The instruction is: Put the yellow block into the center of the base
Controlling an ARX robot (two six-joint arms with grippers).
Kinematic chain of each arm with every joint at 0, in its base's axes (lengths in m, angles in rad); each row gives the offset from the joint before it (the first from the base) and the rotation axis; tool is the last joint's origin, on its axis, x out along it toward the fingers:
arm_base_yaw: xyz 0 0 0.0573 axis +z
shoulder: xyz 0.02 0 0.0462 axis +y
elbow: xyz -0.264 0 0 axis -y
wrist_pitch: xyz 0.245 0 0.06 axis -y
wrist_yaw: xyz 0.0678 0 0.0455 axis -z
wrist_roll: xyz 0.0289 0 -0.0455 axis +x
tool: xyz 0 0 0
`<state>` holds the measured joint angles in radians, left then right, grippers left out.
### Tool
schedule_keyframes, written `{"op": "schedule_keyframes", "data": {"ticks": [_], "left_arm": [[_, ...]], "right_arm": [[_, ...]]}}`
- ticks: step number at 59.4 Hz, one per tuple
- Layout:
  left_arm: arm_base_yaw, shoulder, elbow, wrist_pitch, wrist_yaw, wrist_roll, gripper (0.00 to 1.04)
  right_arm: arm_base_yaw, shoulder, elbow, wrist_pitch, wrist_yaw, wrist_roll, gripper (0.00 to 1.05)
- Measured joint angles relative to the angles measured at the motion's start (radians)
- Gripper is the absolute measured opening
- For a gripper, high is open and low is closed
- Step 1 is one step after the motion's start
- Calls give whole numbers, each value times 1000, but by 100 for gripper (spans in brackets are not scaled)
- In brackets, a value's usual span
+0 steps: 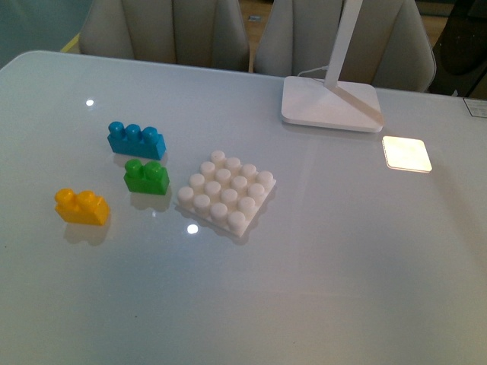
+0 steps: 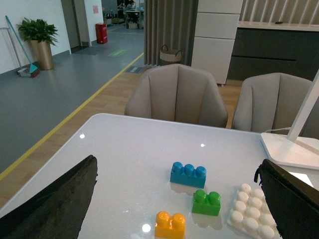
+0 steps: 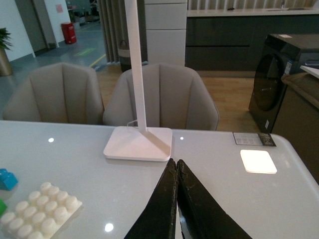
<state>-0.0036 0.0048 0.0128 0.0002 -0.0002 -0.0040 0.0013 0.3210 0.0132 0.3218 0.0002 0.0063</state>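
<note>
The yellow block (image 1: 82, 207) lies on the glossy white table at the left, two studs up, and shows again as the yellow block (image 2: 170, 224) in the left wrist view. The white studded base (image 1: 226, 192) sits near the table's middle, to the block's right; the base (image 2: 251, 218) and the base (image 3: 38, 215) also appear in both wrist views. My left gripper (image 2: 177, 199) is open, its dark fingers wide apart above the table with the bricks lying between and beyond them. My right gripper (image 3: 176, 162) is shut on nothing, pointing toward the lamp foot. Neither arm shows in the front view.
A blue three-stud brick (image 1: 135, 140) and a green two-stud brick (image 1: 147, 176) lie between the yellow block and the base. A white lamp foot (image 1: 331, 103) with its stem stands at the back right, a bright light patch (image 1: 406, 153) beside it. Two chairs (image 2: 177, 94) stand behind the table.
</note>
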Motion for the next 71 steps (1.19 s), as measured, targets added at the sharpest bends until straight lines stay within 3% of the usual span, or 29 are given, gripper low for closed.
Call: {"op": "schedule_keyframes", "data": {"ticks": [26,30,41,45,51,64,68,71], "left_arm": [[0,0,0,0,0,0,97],[0,0,0,0,0,0,97],[0,0,0,0,0,0,97],[0,0,0,0,0,0,97],[0,0,0,0,0,0,97],[0,0,0,0,0,0,97],[0,0,0,0,0,0,97],[0,0,0,0,0,0,97]], "right_arm": [[0,-148,0,-149,0,0,2],[0,-282,0,-308,0,0,2],[0,-314,0,-319,0,0,2],[0,-314,0,-319,0,-1,12],[0,-315,0,-319,0,-1,41],[0,-315,0,-319,0,-1,78],[0,-315,0,-319,0,-1,95],[0,-315,0,-319,0,-1,96]]}}
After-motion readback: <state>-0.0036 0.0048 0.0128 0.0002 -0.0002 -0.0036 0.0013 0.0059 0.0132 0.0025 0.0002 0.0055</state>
